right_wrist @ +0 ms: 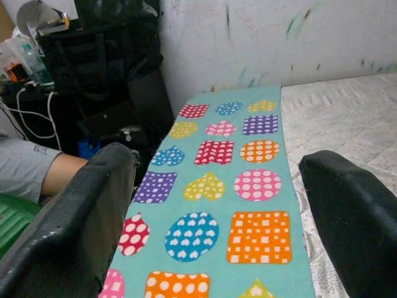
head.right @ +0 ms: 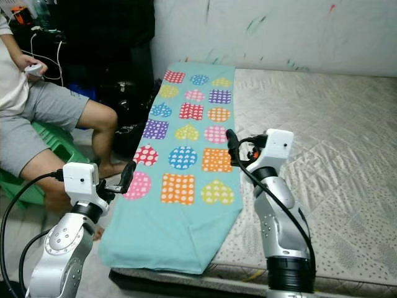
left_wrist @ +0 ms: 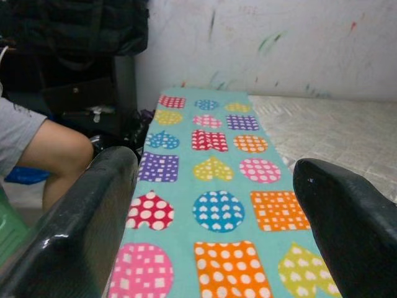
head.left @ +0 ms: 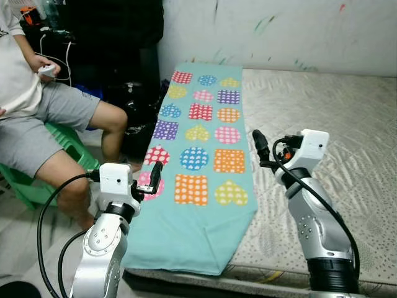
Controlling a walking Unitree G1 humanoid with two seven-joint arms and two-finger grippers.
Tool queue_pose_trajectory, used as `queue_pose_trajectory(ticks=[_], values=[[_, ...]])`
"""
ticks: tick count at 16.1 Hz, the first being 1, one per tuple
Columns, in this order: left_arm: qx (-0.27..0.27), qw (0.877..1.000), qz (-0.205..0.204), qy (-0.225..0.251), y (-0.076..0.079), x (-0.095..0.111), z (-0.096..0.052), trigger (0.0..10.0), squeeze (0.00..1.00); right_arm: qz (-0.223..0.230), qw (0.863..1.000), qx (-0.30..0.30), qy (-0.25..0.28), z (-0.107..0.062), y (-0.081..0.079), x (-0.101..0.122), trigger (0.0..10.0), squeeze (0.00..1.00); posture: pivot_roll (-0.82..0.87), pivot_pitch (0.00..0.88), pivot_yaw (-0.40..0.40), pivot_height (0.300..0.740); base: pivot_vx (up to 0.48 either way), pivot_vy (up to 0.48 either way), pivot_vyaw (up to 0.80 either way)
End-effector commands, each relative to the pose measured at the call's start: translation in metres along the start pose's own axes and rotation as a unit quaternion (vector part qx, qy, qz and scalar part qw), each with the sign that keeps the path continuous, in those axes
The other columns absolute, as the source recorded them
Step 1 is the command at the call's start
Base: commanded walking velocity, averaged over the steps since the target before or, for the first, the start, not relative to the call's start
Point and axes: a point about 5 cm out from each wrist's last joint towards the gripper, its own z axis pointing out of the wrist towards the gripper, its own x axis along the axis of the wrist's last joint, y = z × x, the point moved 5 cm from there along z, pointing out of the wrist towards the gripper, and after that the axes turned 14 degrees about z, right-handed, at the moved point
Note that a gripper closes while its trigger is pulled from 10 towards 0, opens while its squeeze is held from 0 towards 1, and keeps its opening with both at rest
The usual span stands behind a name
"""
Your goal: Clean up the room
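Here both open pincers (head.left: 155, 177) (head.left: 259, 146) flank the blanket's (head.left: 198, 167) edges.

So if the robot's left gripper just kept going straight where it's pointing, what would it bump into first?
Probably the teal patterned cloth lying on the mattress. The left gripper, fingers open, points along the cloth, towards the wall. Depth is hard to judge.

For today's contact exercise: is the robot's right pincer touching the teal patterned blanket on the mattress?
Apart. The right wrist view shows both black fingers spread wide with the teal patterned blanket lying well beyond them; in the left eye view the right pincer hovers above its edge.
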Motion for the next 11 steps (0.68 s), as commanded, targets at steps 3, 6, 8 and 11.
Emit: queue_pose_trajectory(ticks=[3, 6, 8, 11], values=[[0.000, 1.000, 0.005, -0.002, -0.0022, 0.0010, -0.0015, 10.0, 0.00, -0.003, 1.000, -0.006, -0.007, 0.0000, 0.0018, -0.0034, 10.0, 0.00, -0.04, 0.000, 0.007, 0.740, 0.000, 0.299, -0.53], [-0.002, 1.000, 0.006, -0.001, -0.0010, 0.0013, -0.0010, 10.0, 0.00, -0.008, 1.000, -0.008, -0.007, -0.0005, 0.0042, -0.0037, 10.0, 0.00, -0.04, 0.000, 0.008, 0.740, 0.000, 0.303, -0.53], [-0.003, 1.000, 0.005, 0.000, -0.0009, 0.0016, -0.0005, 10.0, 0.00, -0.012, 1.000, -0.008, -0.007, -0.0007, 0.0047, -0.0038, 10.0, 0.00, -0.05, 0.000, 0.008, 0.740, 0.000, 0.291, 0.00], [-0.001, 1.000, 0.005, -0.001, -0.0011, 0.0014, 0.0002, 10.0, 0.00, -0.013, 1.000, -0.009, -0.007, -0.0008, 0.0054, -0.0039, 10.0, 0.00, -0.05, 0.000, 0.008, 0.740, 0.000, 0.000, 0.00]])
